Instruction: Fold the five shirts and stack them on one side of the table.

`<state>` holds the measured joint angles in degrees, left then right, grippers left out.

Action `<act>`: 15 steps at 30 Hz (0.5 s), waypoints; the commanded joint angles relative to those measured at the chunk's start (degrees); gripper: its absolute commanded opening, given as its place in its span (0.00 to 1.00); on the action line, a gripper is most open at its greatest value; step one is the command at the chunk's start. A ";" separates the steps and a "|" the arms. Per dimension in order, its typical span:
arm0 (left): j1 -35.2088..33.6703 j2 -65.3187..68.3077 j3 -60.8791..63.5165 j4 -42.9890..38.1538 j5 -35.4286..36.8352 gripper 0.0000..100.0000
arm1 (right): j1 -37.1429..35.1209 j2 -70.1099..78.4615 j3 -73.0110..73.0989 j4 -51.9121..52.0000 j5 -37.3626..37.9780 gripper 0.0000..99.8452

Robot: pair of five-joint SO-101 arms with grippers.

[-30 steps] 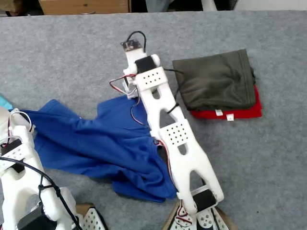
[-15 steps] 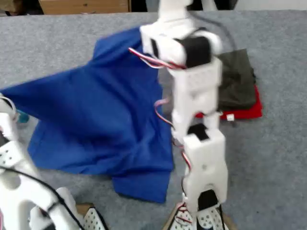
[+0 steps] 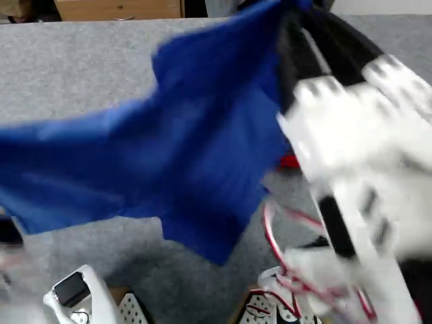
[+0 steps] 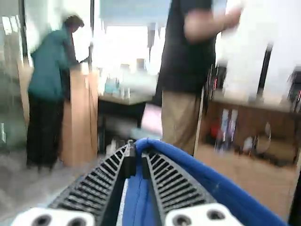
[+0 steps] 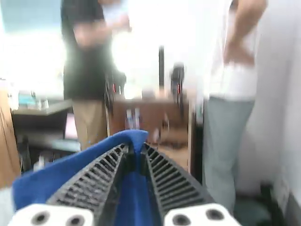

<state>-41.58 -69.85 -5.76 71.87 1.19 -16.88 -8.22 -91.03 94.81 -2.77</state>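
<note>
Up off the table and into the air since a second ago: blue shirt, then crumpled flat on the grey cloth, now spread wide like a hanging sheet. Swung up with it, close under the high camera, a white arm.

Hangs by its upper edge, pinched at two places. Left gripper clamped narrow on a fold of the blue cloth. Right gripper likewise closed tight on a blue hem.

Runs with its long axis across the table, from the left edge of the high view up toward the far right, with one lower corner drooping toward the arm bases. Hides most of the folded stack seen earlier, leaving a sliver of red shirt peeping out beneath the cloth at the right.

Neither arm nearer: one end each. Seems to call for lowering both ends together, kept taut and well apart, to lay the cloth flat beside that stack and not over it.
</note>
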 commanded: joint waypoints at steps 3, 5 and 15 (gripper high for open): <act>0.04 -1.76 -11.74 9.41 -2.99 0.03 | 0.79 -5.32 -0.04 -1.76 -0.18 0.01; 0.04 -2.46 -14.11 11.78 -3.25 0.03 | 0.70 -6.11 3.12 -2.37 -0.18 0.01; 0.40 -1.93 9.71 8.88 0.26 0.03 | 0.35 -3.30 34.51 -21.54 -0.18 0.01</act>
<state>-41.58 -73.01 -11.74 88.04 -1.10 -16.88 -13.32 -66.86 80.92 -2.77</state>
